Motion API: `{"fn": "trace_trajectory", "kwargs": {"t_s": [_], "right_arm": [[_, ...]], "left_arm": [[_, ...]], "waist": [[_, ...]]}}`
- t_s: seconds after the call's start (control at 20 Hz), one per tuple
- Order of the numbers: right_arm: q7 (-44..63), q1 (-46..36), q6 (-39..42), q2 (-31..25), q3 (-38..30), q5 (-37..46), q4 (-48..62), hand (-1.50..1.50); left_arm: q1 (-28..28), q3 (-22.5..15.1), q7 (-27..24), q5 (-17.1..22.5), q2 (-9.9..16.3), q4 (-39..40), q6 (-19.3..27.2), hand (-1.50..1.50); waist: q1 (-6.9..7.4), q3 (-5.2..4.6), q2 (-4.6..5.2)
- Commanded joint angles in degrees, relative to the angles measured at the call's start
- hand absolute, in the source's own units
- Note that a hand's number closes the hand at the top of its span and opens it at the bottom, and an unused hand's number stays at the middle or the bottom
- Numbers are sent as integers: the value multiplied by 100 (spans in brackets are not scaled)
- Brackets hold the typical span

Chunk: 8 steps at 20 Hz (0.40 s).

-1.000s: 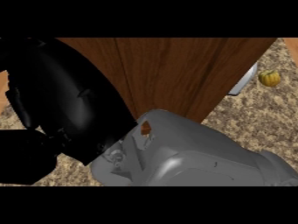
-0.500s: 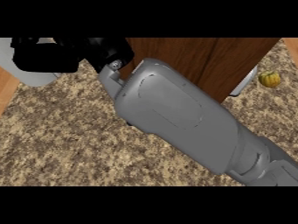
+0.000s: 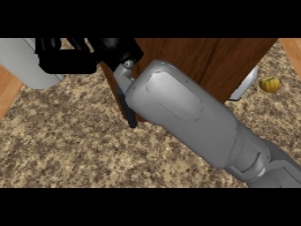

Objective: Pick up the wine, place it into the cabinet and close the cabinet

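No wine bottle shows in the head view. My right forearm (image 3: 198,119) runs from the lower right corner up to the left across the speckled counter (image 3: 61,145). Its black right hand (image 3: 71,59) sits at the top left, beside the brown wooden cabinet (image 3: 198,57), with its fingers reaching out to the left and holding nothing that I can see. A thin dark door edge (image 3: 129,110) hangs just left of the forearm. My left hand does not show.
A pale grey panel (image 3: 19,64) stands at the top left, partly behind the hand. A small yellow-green fruit (image 3: 269,84) lies at the right, next to a white object partly hidden behind the cabinet's right side. Wooden floor borders the counter on both sides.
A second ago the black hand filled the view's left, close to the camera. It has since reached away to the top left, stretching the forearm out; over the last half second little moved.
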Motion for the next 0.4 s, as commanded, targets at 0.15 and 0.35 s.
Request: {"fn": "trace_trajectory", "kwargs": {"t_s": [0.15, 0.35], "right_arm": [[-320, 482, -108, -602, -220, 276, 1089, 150], [-534, 527, 27, -697, -303, 239, 1075, 150]], "left_arm": [[-40, 77, 123, 75, 54, -21, 97, 150], [-149, 46, 90, 70, -14, -38, 149, 150]], "waist": [[-130, 66, 406], [-202, 63, 439]]}}
